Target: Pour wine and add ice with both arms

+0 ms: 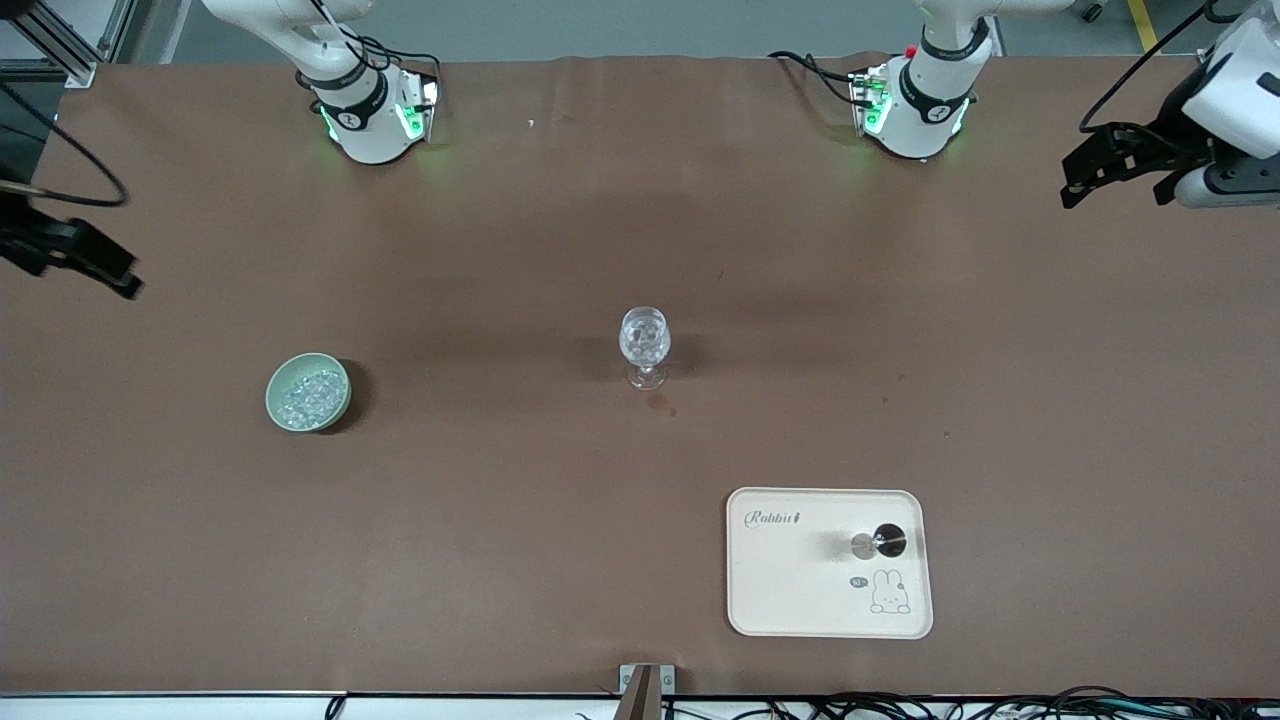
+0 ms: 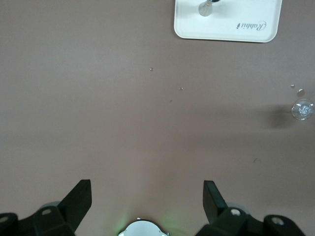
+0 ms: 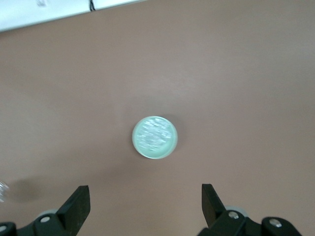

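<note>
A clear stemmed wine glass stands mid-table. The small silvery jigger stands on a cream tray, nearer the front camera, toward the left arm's end. A pale green bowl holds several clear ice chunks, toward the right arm's end. My left gripper is open and empty, raised over the left arm's end of the table. My right gripper is open and empty, raised over the right arm's end. The left wrist view shows the left gripper, tray, jigger and glass. The right wrist view shows the right gripper, the bowl and ice.
A brown cloth covers the table. A small wet spot lies by the glass's foot, nearer the front camera. Both arm bases stand along the edge farthest from the front camera. Cables run along the nearest edge.
</note>
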Available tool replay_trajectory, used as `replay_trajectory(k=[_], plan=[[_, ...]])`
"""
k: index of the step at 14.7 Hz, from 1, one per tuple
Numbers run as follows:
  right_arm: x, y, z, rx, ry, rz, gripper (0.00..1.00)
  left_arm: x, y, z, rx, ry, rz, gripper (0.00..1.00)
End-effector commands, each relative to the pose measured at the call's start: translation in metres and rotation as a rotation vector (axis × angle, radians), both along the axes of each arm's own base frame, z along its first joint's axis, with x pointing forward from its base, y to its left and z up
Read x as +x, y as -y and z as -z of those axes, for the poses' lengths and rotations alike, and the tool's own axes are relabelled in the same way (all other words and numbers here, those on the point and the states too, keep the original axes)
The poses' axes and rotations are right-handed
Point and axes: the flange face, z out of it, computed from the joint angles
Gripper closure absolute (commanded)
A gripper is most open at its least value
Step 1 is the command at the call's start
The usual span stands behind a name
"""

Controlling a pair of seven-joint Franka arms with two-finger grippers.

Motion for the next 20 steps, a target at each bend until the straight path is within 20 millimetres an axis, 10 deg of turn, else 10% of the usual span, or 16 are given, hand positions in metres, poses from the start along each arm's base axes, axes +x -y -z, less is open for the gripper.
replay_trajectory(k=[1, 4, 20], plan=[[-0.012, 0.026, 0.001, 0.014, -0.014, -0.026, 0.00, -0.004, 0.001, 0.000, 0.038, 0.020, 0.018, 0.00], [-0.014, 0.047, 0.003, 0.075, -0.014, 0.010, 0.00, -0.005, 0.003, 0.000, 0.049, 0.022, 0.025, 0.00], [-0.011, 0.030, 0.006, 0.074, -0.020, -0.044, 0.00, 0.006, -0.004, 0.000, 0.029, 0.015, 0.033, 0.00]])
